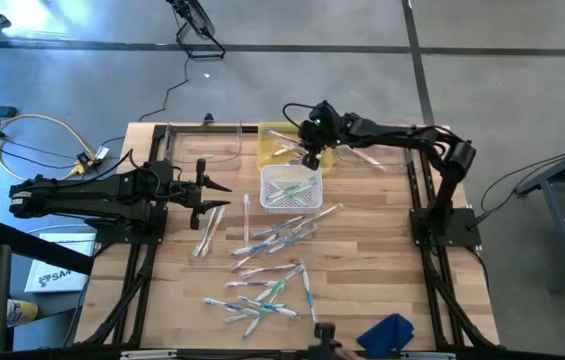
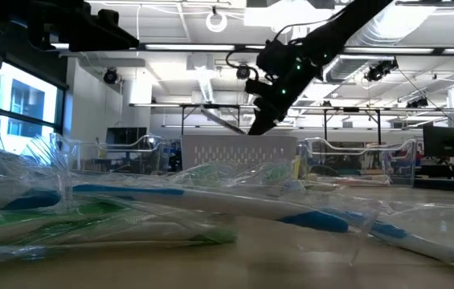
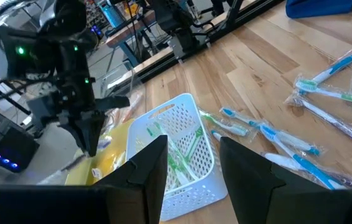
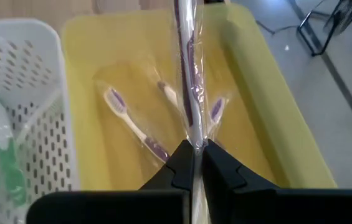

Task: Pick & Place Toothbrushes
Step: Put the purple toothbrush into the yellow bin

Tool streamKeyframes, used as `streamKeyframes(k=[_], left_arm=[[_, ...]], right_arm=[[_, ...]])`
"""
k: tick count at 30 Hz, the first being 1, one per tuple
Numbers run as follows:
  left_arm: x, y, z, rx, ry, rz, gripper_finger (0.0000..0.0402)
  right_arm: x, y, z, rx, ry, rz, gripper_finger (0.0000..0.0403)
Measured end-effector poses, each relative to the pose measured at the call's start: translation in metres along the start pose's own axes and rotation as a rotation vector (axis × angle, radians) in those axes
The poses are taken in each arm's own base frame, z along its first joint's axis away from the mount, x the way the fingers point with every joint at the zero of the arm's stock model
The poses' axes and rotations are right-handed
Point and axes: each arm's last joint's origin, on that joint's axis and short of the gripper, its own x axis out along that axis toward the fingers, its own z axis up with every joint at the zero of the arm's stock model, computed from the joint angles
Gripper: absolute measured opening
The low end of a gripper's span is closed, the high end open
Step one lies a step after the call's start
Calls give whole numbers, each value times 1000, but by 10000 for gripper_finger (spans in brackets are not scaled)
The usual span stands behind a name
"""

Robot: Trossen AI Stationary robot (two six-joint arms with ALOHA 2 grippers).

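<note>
The right gripper [image 4: 195, 163] pinches a wrapped purple toothbrush [image 4: 188, 74] by its film end, dangling over the yellow bin [image 4: 260, 87] beside the white basket [image 4: 32, 74]. It looks light, its wrapper slippery, so a handle grip seems safer. The left gripper [image 3: 191, 165] waits open.

Wooden table [image 1: 372, 290], blue cloth [image 1: 385, 333], white basket [image 1: 291, 187], yellow tray [image 4: 269, 118]
</note>
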Motion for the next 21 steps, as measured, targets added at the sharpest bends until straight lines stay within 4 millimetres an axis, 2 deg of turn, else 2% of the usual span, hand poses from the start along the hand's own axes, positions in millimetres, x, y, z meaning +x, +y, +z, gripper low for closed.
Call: streamKeyframes(k=[7, 14, 21], left_arm=[[0, 0, 0, 0, 0, -1, 141], [0, 0, 0, 0, 2, -2, 141], [0, 0, 0, 0, 2, -2, 141]], right_arm=[[15, -14, -17, 42, 59, 38, 7], [19, -26, -31, 83, 127, 44, 7], [18, -29, -32, 91, 133, 41, 7]])
